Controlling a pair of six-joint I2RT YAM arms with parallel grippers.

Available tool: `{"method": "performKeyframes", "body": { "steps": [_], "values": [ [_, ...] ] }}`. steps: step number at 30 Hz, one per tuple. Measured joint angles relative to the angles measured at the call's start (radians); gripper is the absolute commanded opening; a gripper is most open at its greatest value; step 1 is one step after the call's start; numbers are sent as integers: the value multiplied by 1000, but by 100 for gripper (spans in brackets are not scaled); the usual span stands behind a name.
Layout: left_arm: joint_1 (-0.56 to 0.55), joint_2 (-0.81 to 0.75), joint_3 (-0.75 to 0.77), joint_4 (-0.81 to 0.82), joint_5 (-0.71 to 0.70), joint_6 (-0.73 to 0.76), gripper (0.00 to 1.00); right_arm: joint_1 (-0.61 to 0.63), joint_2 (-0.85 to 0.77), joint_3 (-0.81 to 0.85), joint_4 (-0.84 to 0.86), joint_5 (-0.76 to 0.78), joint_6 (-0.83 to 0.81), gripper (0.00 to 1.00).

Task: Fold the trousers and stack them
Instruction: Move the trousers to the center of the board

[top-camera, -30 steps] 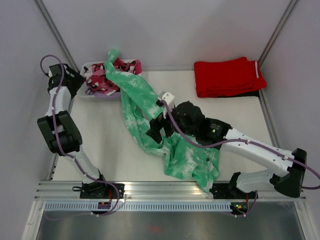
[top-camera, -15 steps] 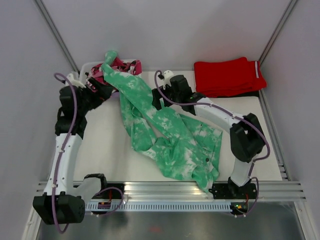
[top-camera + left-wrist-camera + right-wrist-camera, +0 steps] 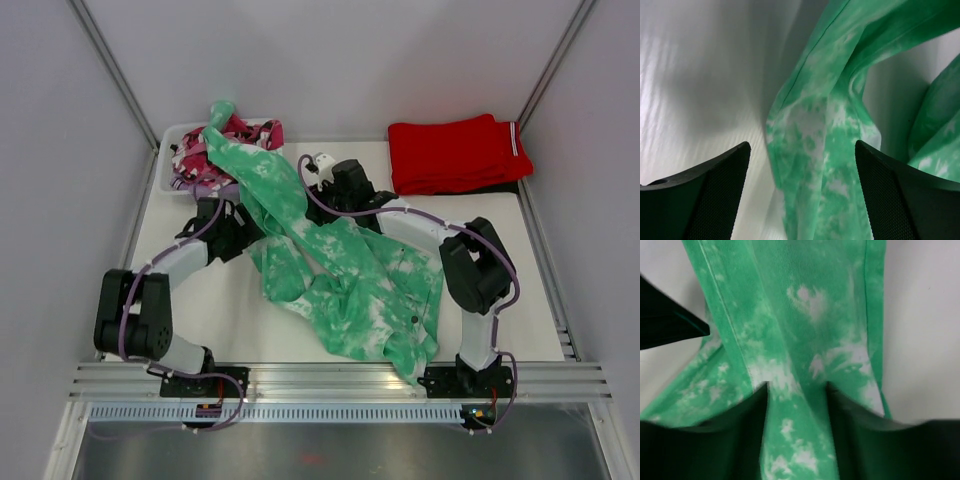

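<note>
As leg of trousers (image 3: 350, 280) lies diagonally between both arms: left gripper (image 3: 801, 165) is spread wide, empty; fold is straddled by right gripper (image 3: 796, 405), grip undeterminable.

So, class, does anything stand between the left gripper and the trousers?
Nothing visible does. The open left gripper hangs right over the trousers, and one leg shows between its fingers. Beside the leg there is bare table on the left and more of the trousers on the right.

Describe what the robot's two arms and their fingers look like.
Both arms match: the left arm and right arm have white links joined by chunky black joints, with a purple cable looping along each. The left fingers are black and broad with finely meshed inner faces; the right fingers look equally dark but blurred.
</note>
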Motion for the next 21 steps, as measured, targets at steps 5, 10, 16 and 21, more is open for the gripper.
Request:
{"method": "performKeyframes", "body": {
  "steps": [5,10,16,21],
  "values": [
    [-42,188,93,79,-37,2,64,-1,15,-1,-4,6,-37,0],
    [-39,272,141,112,-63,15,2,-1,-28,-49,14,-23,-41,0],
    [-39,245,191,113,-70,56,2,0,-250,-198,59,-122,11,0],
    [-48,-76,183,18,-124,64,2,39,-426,-271,98,-186,45,0]
  ]
}}
